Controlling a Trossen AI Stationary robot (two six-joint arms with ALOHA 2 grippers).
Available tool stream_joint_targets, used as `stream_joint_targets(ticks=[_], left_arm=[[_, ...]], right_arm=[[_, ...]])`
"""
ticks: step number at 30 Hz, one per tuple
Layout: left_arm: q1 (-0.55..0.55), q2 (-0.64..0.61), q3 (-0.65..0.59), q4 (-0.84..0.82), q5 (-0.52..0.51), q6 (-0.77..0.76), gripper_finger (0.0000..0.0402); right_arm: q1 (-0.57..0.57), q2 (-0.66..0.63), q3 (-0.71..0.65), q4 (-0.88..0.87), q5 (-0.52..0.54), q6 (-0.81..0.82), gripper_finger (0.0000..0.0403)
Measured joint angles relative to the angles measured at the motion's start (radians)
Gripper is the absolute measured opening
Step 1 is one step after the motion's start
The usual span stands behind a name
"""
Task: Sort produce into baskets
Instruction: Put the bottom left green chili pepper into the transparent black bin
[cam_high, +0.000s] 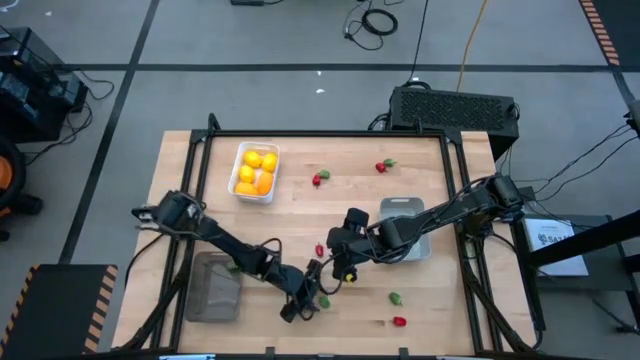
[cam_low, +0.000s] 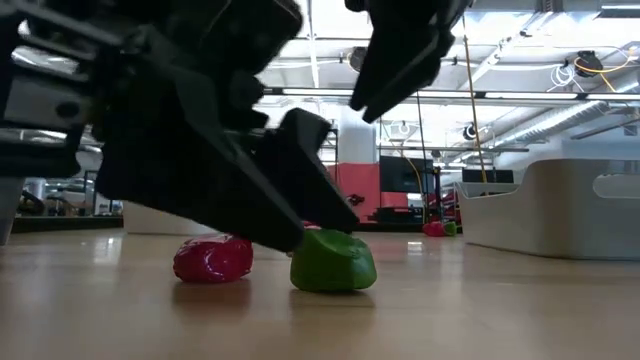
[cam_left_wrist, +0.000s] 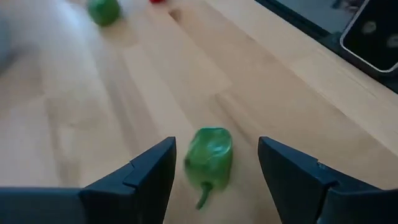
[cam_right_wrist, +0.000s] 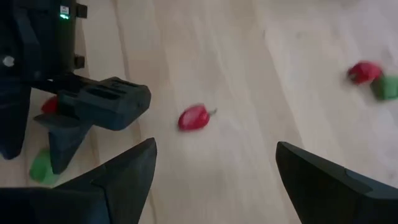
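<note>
Near front edge of the wooden table (cam_high: 300, 215), left gripper (cam_high: 312, 298) is down low at a green pepper piece (cam_left_wrist: 209, 155), fingers (cam_left_wrist: 149, 174) spread either side of it with gaps showing, not clamped; pepper lies on the table between them. Low view shows a finger tip right at the pepper's top; contact unclear. Just behind it, a red piece (cam_low: 213, 259) lies on the wood. Right gripper (cam_high: 344, 262) hangs just beyond, above the table, jaws wide, holding nothing; a red pepper piece (cam_right_wrist: 194, 117) lies on the table ahead of it. More loose bits front right: a green piece (cam_high: 396, 297) and a red one (cam_high: 399, 321). Dark grey plastic basket (cam_high: 212, 285) sits front left. Light grey basket (cam_high: 405, 228) mid right, partly under the right arm. Farther back, white basket (cam_high: 255, 171) holds yellow and orange fruits (cam_high: 255, 172). Red-green pairs (cam_high: 385, 165) lie near the far edge.
</note>
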Motion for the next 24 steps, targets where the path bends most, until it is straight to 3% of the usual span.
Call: stream_joint_targets(ticks=[10, 24], left_arm=[[0.036, 0.020, 0.115, -0.203, 0.027, 0.000, 0.0235], [0.043, 0.087, 0.174, -0.250, 0.087, -0.051, 0.0234]], right_arm=[[0.000, 0.000, 0.000, -0.022, -0.009, 0.019, 0.0320], [0.000, 0.000, 0.000, -0.020, -0.011, 0.020, 0.0320]])
